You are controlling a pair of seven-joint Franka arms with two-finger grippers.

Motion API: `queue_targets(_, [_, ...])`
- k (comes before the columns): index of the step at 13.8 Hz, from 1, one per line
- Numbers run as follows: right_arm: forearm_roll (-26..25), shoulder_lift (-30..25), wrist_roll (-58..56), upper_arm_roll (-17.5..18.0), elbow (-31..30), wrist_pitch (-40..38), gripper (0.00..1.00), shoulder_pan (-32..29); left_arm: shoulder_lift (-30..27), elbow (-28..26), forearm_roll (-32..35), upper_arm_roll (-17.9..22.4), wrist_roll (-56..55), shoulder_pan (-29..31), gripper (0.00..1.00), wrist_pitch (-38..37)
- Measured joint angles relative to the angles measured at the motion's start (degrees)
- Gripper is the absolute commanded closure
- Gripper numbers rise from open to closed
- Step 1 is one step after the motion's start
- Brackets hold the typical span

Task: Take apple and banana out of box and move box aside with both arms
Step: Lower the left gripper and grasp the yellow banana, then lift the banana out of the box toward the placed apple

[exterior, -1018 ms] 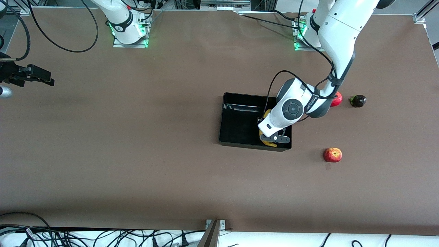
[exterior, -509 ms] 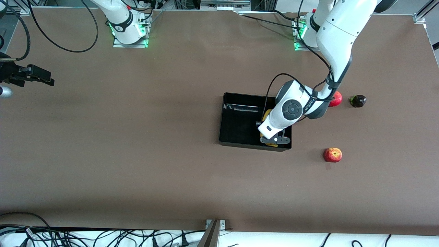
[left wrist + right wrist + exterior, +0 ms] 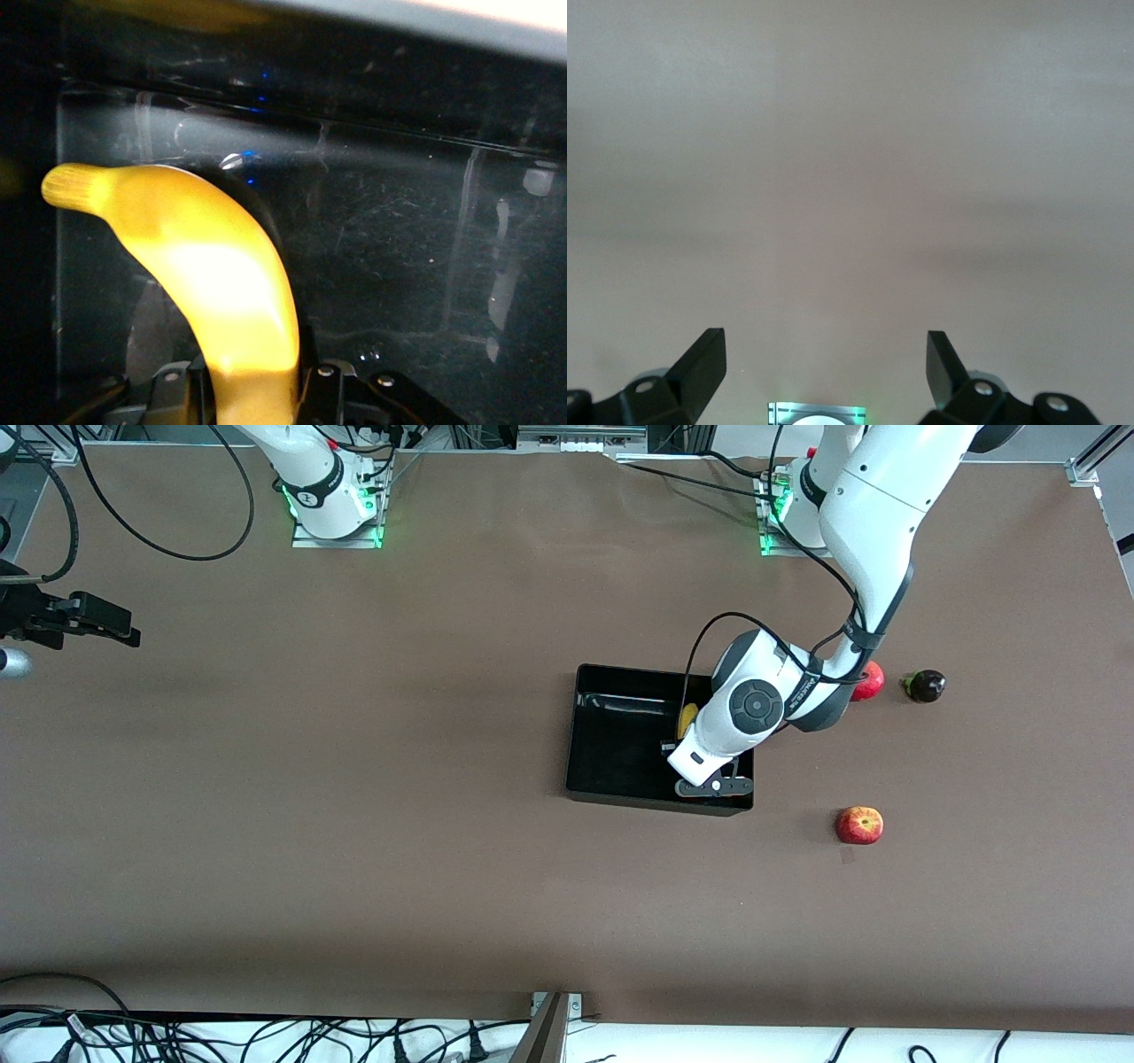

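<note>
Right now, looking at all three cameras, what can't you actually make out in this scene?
- Front view: most of the banana in the box is hidden under the left arm's wrist.
- Front view: the left gripper fingertips are hidden by its own body.
- Left wrist view: the banana's gripped end is cut off by the picture's edge.
- Front view: the red fruit beside the box is partly covered by the left arm.
- Front view: the right gripper sits at the picture's edge, arm cut off.

We count two white robot arms: the left arm (image 3: 873, 522) and the right arm (image 3: 306, 465). We see one black box (image 3: 611, 744), one yellow banana (image 3: 217, 283) and one red and yellow apple (image 3: 859, 825). We also count one more red fruit (image 3: 872, 682) partly hidden by the left arm, and one small dark fruit (image 3: 926, 685) beside it.
</note>
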Motion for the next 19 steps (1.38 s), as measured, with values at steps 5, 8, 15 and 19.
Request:
queue_targets(5, [0.0,0.0,0.0,0.0,0.0,0.0,0.00,0.0,-3.4,6.5,-0.1,-0.5,-0.6,0.0,1.00,-13.7])
queue_targets(8, [0.0,0.0,0.0,0.0,0.0,0.0,0.00,0.0,-5.1,11.9,-0.3,-0.5,-0.5,0.5,1.00,-24.1])
queue_targets(15, [1.1,2.1,0.0,0.8,0.0,0.0,0.00,1.0,-6.9,19.7,-0.5,-0.4,17.4,11.1,1.00,-41.2])
queue_targets(19, [3.2,3.5,0.1,2.2,0.1,3.2,0.00,6.7,-4.5,19.8,5.2,0.0,31.6,20.1,1.00,-41.3])
